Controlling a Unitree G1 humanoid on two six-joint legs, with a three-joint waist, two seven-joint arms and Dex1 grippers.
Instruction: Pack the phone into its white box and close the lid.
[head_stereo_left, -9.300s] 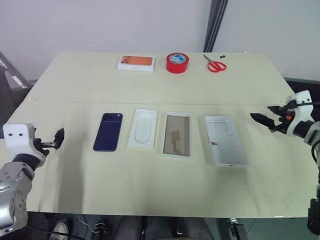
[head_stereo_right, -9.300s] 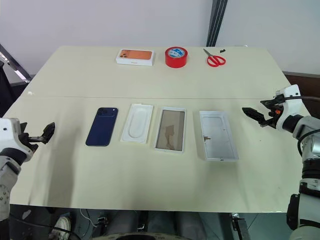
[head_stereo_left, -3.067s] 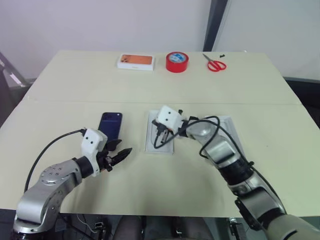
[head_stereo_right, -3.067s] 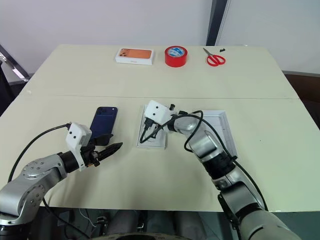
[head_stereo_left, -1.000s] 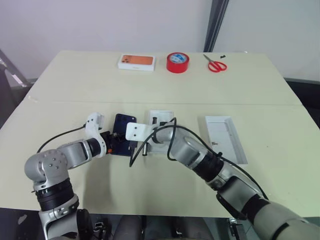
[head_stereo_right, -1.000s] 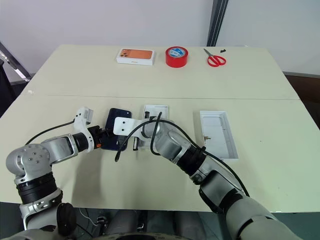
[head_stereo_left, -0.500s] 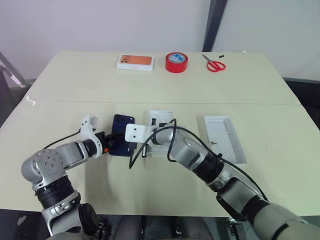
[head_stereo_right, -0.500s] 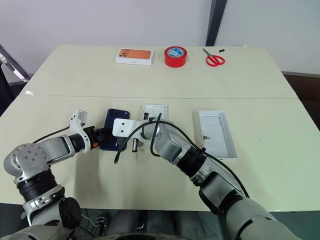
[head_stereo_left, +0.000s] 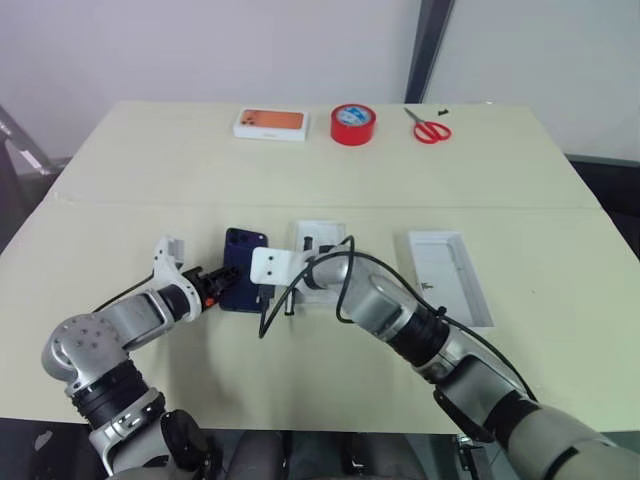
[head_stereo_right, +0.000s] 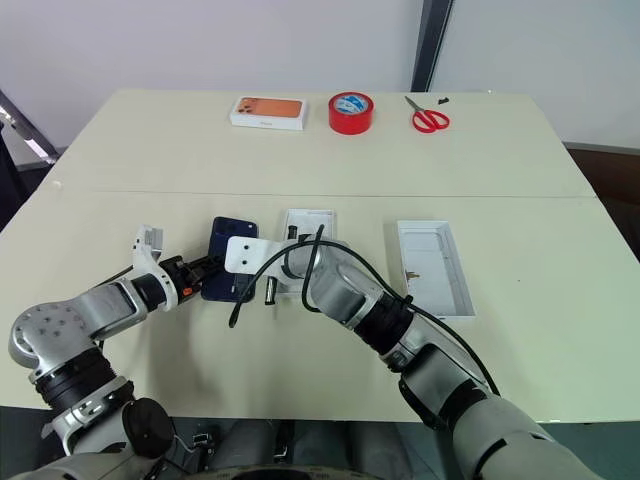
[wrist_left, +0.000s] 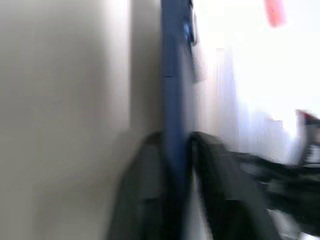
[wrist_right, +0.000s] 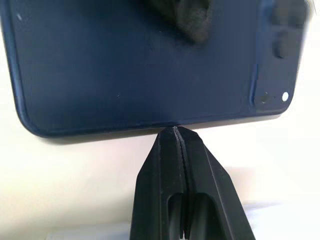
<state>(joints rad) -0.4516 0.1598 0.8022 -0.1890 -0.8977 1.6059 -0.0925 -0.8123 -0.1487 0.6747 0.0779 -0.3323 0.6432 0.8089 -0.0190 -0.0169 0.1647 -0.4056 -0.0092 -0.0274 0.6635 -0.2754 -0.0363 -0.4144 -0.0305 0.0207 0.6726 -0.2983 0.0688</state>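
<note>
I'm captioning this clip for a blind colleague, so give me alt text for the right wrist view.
The right gripper, its two black fingers pressed shut, touches its tip to the long edge of the dark blue phone lying on the pale table. One black finger of the left gripper rests on the phone's far side.

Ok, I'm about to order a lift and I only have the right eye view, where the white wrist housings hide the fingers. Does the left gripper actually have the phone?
Observer: Yes. In the left wrist view the left gripper has one black finger on each face of the phone, closed on its edge.
Operator: And the right gripper, is it gripping too?
Observer: No. In the right wrist view the right gripper is shut, fingers pressed together, with its tips at the phone's long edge and apparently touching it.
Operator: Anything lying on the phone's back?
Observer: Just a dark finger pad resting on it near the far edge, most likely the left gripper's.
</note>
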